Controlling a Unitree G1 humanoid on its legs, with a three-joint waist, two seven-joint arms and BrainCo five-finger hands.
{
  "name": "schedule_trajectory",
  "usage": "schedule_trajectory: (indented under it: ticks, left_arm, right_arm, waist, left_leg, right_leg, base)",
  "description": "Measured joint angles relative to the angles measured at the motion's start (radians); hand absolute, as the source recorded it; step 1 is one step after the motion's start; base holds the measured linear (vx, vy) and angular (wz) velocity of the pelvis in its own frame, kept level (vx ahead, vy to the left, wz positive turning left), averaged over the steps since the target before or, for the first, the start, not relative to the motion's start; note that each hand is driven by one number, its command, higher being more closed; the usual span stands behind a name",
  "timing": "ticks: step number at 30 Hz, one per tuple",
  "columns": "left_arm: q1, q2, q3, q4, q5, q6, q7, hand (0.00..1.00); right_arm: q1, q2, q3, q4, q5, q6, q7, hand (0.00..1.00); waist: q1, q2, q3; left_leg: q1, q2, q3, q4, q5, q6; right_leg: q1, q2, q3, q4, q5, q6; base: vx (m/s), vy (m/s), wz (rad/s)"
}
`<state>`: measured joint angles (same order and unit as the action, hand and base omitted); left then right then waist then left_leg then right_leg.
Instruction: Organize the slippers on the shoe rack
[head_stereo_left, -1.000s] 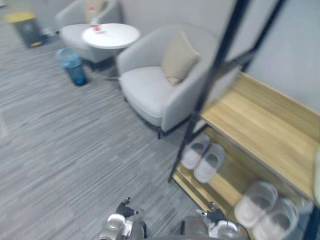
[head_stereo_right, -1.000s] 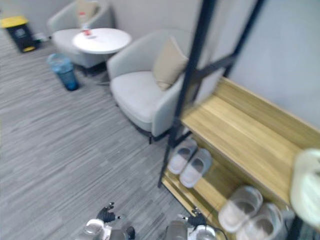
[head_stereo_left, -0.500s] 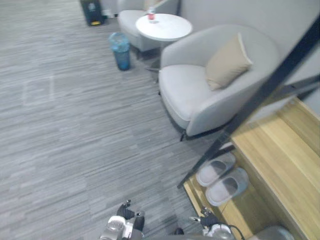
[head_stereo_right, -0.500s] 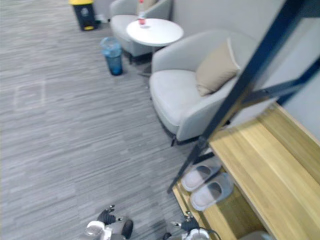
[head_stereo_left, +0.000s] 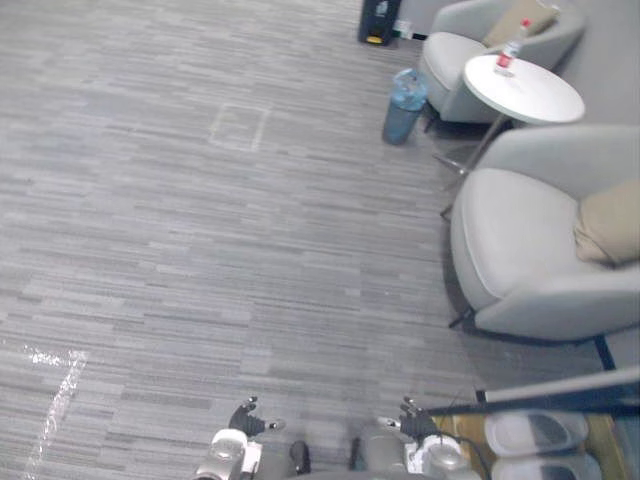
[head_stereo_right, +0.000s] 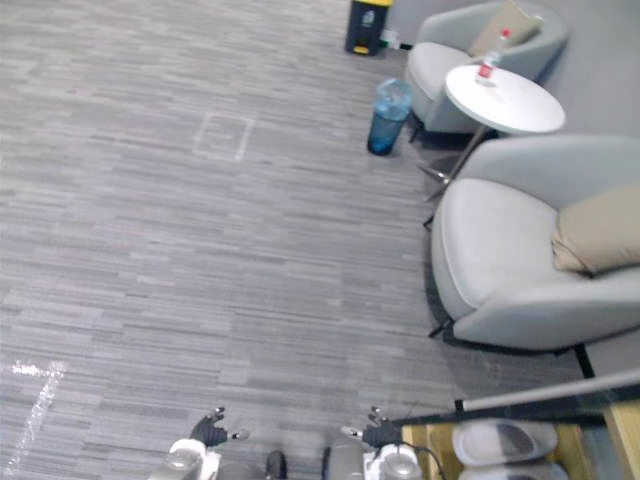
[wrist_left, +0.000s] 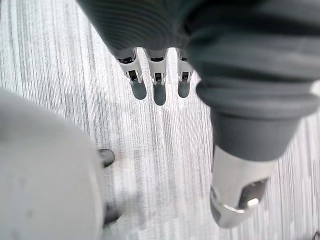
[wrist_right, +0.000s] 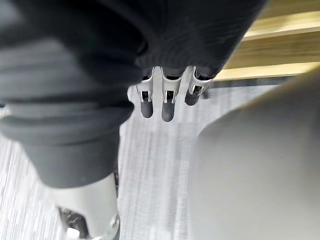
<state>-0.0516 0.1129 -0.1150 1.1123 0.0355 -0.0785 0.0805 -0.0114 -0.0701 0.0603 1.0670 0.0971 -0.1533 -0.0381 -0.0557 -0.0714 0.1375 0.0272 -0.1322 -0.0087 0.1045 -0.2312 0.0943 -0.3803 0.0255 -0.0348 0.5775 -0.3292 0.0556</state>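
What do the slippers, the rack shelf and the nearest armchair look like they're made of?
Slippers: pale grey, smooth and moulded-looking, probably foam or rubber. Rack shelf: yellowish boards with streaky grain, so wood or a wood-look laminate. Armchair: light grey, matte, softly rounded upholstery, likely fabric, possibly faux leather.

A grey armchair (head_stereo_left: 510, 240) sits beside a round white table (head_stereo_left: 525, 92).

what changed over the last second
The whole robot moved, swinging to the robot's left: the shoe rack now sits at the lower right edge, with more floor in sight. The slippers stay on its low shelf, the armchair unmoved. Left hand and right hand stay open, holding nothing.
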Motion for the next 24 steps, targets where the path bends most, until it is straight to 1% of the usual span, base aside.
schedule_trajectory:
  ticks: [1,2,3,4,5,6,7,8,9,10,11,12,13,14,15,16,17,18,19,20,21,22,23,24]
  left_arm:
    - [-0.005,0.005,0.0,0.0,0.0,-0.001,-0.001,0.0]
    - [-0.007,0.009,0.0,0.0,0.001,-0.003,-0.004,0.0]
    - [-0.005,0.005,0.001,0.0,0.001,-0.004,-0.007,0.0]
    - [-0.006,-0.017,0.031,0.002,0.002,-0.004,-0.009,0.0]
    - [-0.006,-0.028,0.059,-0.002,0.003,-0.006,-0.009,0.0]
    - [-0.012,-0.054,0.09,-0.003,0.005,-0.005,-0.015,0.0]
    - [-0.01,-0.083,0.133,-0.009,0.004,-0.003,-0.015,0.0]
    - [0.025,-0.096,0.165,-0.018,0.003,-0.003,-0.017,0.0]
    - [0.034,-0.118,0.195,-0.021,0.004,-0.002,-0.019,0.0]
    - [0.039,-0.142,0.225,-0.041,0.003,-0.003,-0.018,0.0]
    - [0.044,-0.137,0.24,-0.076,0.003,-0.003,-0.019,0.0]
    - [0.043,-0.13,0.244,-0.102,0.002,-0.003,-0.018,0.0]
    - [0.037,-0.122,0.247,-0.122,0.002,-0.005,-0.016,0.0]
    - [0.026,-0.119,0.246,-0.13,0.0,-0.008,-0.014,0.0]
    - [0.024,-0.118,0.241,-0.131,0.0,-0.01,-0.013,0.0]
    - [0.019,-0.114,0.225,-0.128,0.0,-0.018,-0.012,0.0]
    - [0.014,-0.105,0.168,-0.121,-0.001,-0.027,-0.001,0.0]
    - [0.014,-0.104,0.156,-0.119,-0.001,-0.028,0.001,0.0]
    - [0.014,-0.099,0.134,-0.111,-0.001,-0.031,0.005,0.0]
    - [0.013,-0.092,0.127,-0.097,-0.001,-0.035,0.005,0.0]
    - [0.005,-0.083,0.129,-0.078,0.0,-0.04,0.007,0.0]
    - [0.004,-0.084,0.128,-0.072,0.001,-0.041,0.008,0.0]
    - [0.003,-0.086,0.128,-0.059,0.001,-0.04,0.008,0.0]
    - [-0.006,-0.076,0.122,-0.049,0.0,-0.036,0.006,0.0]
  right_arm:
    - [-0.001,0.0,-0.004,-0.006,0.013,-0.006,0.0,0.0]
    - [0.0,0.0,-0.01,-0.011,0.023,-0.007,0.0,0.0]
    - [0.001,-0.003,-0.019,-0.017,0.024,-0.008,0.0,0.0]
    - [0.0,-0.01,-0.025,-0.023,0.02,-0.006,0.0,0.0]
    - [-0.009,-0.012,-0.029,-0.022,0.019,0.0,-0.001,0.0]
    - [-0.018,-0.016,-0.053,-0.024,0.019,0.006,-0.001,0.0]
    - [-0.018,-0.017,-0.079,-0.05,0.027,0.003,0.005,0.0]
    - [-0.018,-0.016,-0.064,-0.063,0.019,0.006,0.003,0.0]
    - [-0.009,-0.026,-0.032,-0.073,0.019,0.009,0.001,0.0]
    - [-0.009,-0.037,-0.015,-0.067,0.009,0.018,0.001,0.0]
    - [-0.015,-0.025,-0.004,-0.057,0.01,0.021,-0.003,0.0]
    - [-0.019,-0.011,0.007,-0.056,0.01,0.023,-0.002,0.0]
    - [-0.018,0.006,0.023,-0.063,0.011,0.023,-0.003,0.0]
    - [-0.019,0.02,0.021,-0.067,0.015,0.023,-0.003,0.0]
    - [-0.021,0.024,0.02,-0.066,0.018,0.023,-0.003,0.0]
    - [-0.028,0.029,0.018,-0.063,0.021,0.023,-0.004,0.0]
    - [-0.034,0.023,0.016,-0.045,0.021,0.02,-0.004,0.0]
    - [-0.034,0.02,0.018,-0.037,0.021,0.02,-0.004,0.0]
    - [-0.026,0.012,0.019,-0.019,0.019,0.022,-0.004,0.0]
    - [-0.015,0.011,0.019,-0.008,0.019,0.024,-0.004,0.0]
    - [-0.008,0.016,0.017,0.016,0.017,0.027,-0.003,0.0]
    - [0.0,0.009,0.016,0.025,0.008,0.028,-0.003,0.0]
    - [0.007,0.008,0.004,0.027,-0.002,0.028,-0.002,0.0]
    - [-0.003,0.008,-0.022,0.044,-0.018,0.03,-0.003,0.0]
  waist:
    - [-0.011,-0.001,0.002]
    - [-0.023,-0.003,0.002]
    - [-0.035,-0.002,0.002]
    - [-0.042,0.007,0.003]
    - [-0.025,0.03,0.003]
    - [-0.018,0.043,0.022]
    - [-0.028,0.052,0.027]
    - [-0.021,0.072,0.017]
    - [-0.024,0.078,0.026]
    - [-0.002,0.128,0.015]
    - [0.015,0.109,0.024]
    - [0.033,0.09,0.032]
    - [0.051,0.069,0.036]
    - [0.063,0.05,0.03]
    - [0.063,0.047,0.029]
    - [0.063,0.041,0.031]
    - [0.069,0.049,0.025]
    - [0.072,0.062,0.022]
    - [0.071,0.071,0.014]
    - [0.077,0.067,0.0]
    - [0.064,0.035,-0.021]
    - [0.055,0.028,-0.027]
    - [0.055,0.023,-0.026]
    - [0.052,0.013,-0.019]
  left_leg:
    - [0.048,-0.002,-0.039,-0.036,-0.001,0.001]
    - [0.065,-0.005,-0.068,-0.046,-0.008,-0.007]
    - [0.099,-0.006,-0.114,-0.049,-0.025,-0.033]
    - [0.136,0.002,-0.143,-0.023,-0.041,-0.053]
    - [0.127,0.014,-0.138,0.007,-0.032,-0.074]
    - [0.128,-0.002,-0.131,0.048,0.02,-0.124]
    - [0.116,-0.032,-0.115,0.127,0.056,-0.148]
    - [0.08,-0.029,-0.075,0.264,0.055,-0.169]
    - [0.01,-0.007,-0.002,0.485,0.066,-0.251]
    - [-0.074,0.068,0.074,0.697,0.049,-0.24]
    - [-0.146,0.149,0.172,0.852,0.018,-0.195]
    - [-0.189,0.188,0.207,0.895,-0.009,-0.156]
    - [-0.247,0.219,0.234,0.888,-0.04,-0.133]
    - [-0.331,0.229,0.246,0.762,-0.077,-0.115]
    - [-0.348,0.225,0.242,0.711,-0.077,-0.116]
    - [-0.378,0.205,0.225,0.567,-0.07,-0.12]
    - [-0.412,0.165,0.143,0.215,0.062,-0.166]
    - [-0.419,0.17,0.126,0.154,0.097,-0.172]
    - [-0.441,0.178,0.109,0.131,0.191,-0.187]
    - [-0.445,0.163,0.114,0.177,0.251,-0.137]
    - [-0.439,0.124,0.134,0.199,0.194,-0.096]
    - [-0.434,0.107,0.143,0.214,0.18,-0.074]
    - [-0.417,0.102,0.154,0.213,0.161,-0.059]
    - [-0.362,0.094,0.159,0.187,0.145,-0.038]
  right_leg:
    - [-0.023,0.033,0.001,-0.085,0.059,-0.006]
    - [-0.03,0.045,0.004,-0.138,0.105,-0.02]
    - [-0.043,0.051,0.003,-0.15,0.181,-0.08]
    - [-0.03,0.043,-0.028,-0.14,0.199,-0.136]
    - [-0.01,0.037,-0.044,-0.132,0.19,-0.15]
    - [-0.032,0.007,-0.055,-0.016,0.173,-0.176]
    - [-0.102,0.005,-0.09,0.118,0.127,-0.167]
    - [-0.042,0.024,-0.095,-0.067,0.159,-0.152]
    - [0.035,0.025,-0.115,-0.169,0.159,-0.197]
    - [0.083,0.061,-0.079,-0.196,0.15,-0.206]
    - [0.165,0.06,-0.068,-0.23,0.118,-0.207]
    - [0.227,0.055,-0.062,-0.27,0.113,-0.207]
    - [0.302,0.043,-0.052,-0.328,0.112,-0.208]
    - [0.386,0.017,-0.044,-0.387,0.112,-0.208]
    - [0.399,0.007,-0.044,-0.395,0.112,-0.208]
    - [0.426,-0.013,-0.039,-0.406,0.112,-0.208]
    - [0.474,-0.035,-0.01,-0.424,0.105,-0.176]
    - [0.493,-0.033,0.0,-0.434,0.102,-0.154]
    - [0.523,-0.037,0.016,-0.446,0.077,-0.107]
    - [0.546,-0.055,0.029,-0.442,0.048,-0.062]
    - [0.546,-0.108,0.036,-0.401,0.041,-0.047]
    - [0.487,-0.123,0.059,-0.28,0.049,-0.031]
    - [0.434,-0.129,0.078,-0.154,0.072,0.0]
    - [0.346,-0.126,0.115,0.051,0.124,0.045]
  base:
    - [0.5,0.017,0.99]
    - [0.55,-0.008,1.21]
    - [0.63,-0.023,1.32]
    - [0.66,-0.016,1.07]
    - [0.72,-0.004,0.83]
    - [0.67,-0.017,0.56]
    - [0.73,-0.039,0.45]
    - [0.53,-0.043,0.42]
    - [0.51,-0.002,0.15]
    - [0.56,0.036,0.26]
    - [0.6,0.033,0.07]
    - [0.63,0.011,0.16]
    - [0.73,0.023,0.05]
    - [0.73,0.049,0.03]
    - [0.58,0.07,0.0]
    - [0.56,0.1,-0.22]
    - [0.57,0.122,-0.3]
    - [0.7,0.2,-0.47]
    - [0.48,0.197,-0.47]
    - [0.63,0.234,-0.34]
    - [0.66,0.219,-0.15]
    - [0.66,0.194,0.05]
    - [0.77,0.237,0.0]
    - [0.63,0.183,-0.05]
